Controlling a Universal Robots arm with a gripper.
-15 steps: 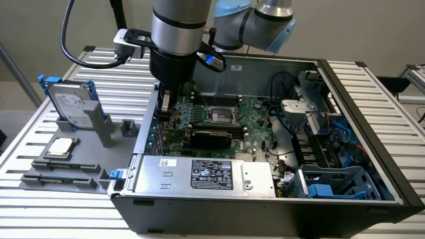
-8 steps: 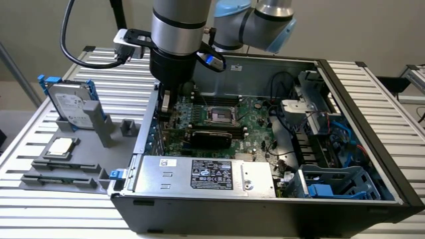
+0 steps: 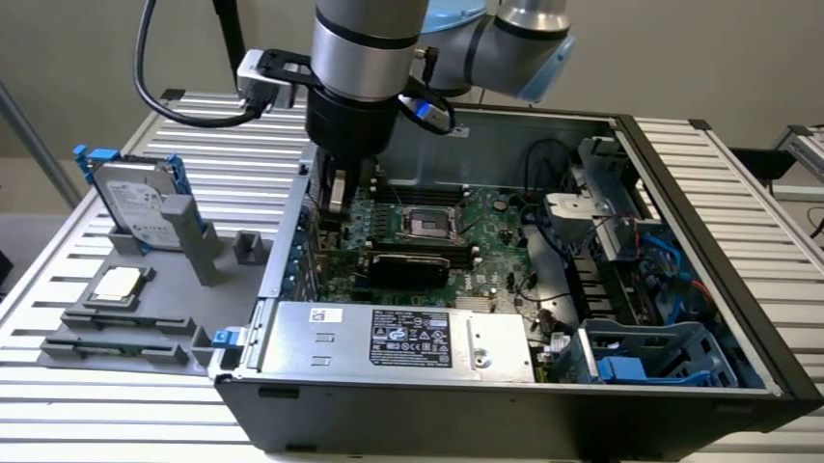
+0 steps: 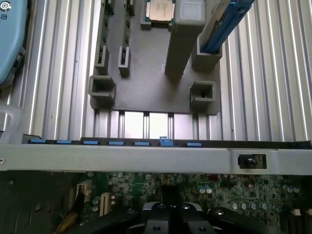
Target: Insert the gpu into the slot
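Observation:
The gpu, a flat black card, lies across the green motherboard in the middle of the open computer case, below the square silver socket. It covers the spot where it rests, and the blue slot is hidden from me. My gripper hangs from the arm just inside the case wall on the exterior view's left, up and left of the card and apart from it. In the wrist view the gripper's dark body hovers over the motherboard beside the case's metal rim.
A grey fixture stands outside the case on the slatted table. It holds a silver hard drive with blue rails, a processor chip and memory sticks. The power supply, a blue drive cage and cables crowd the case.

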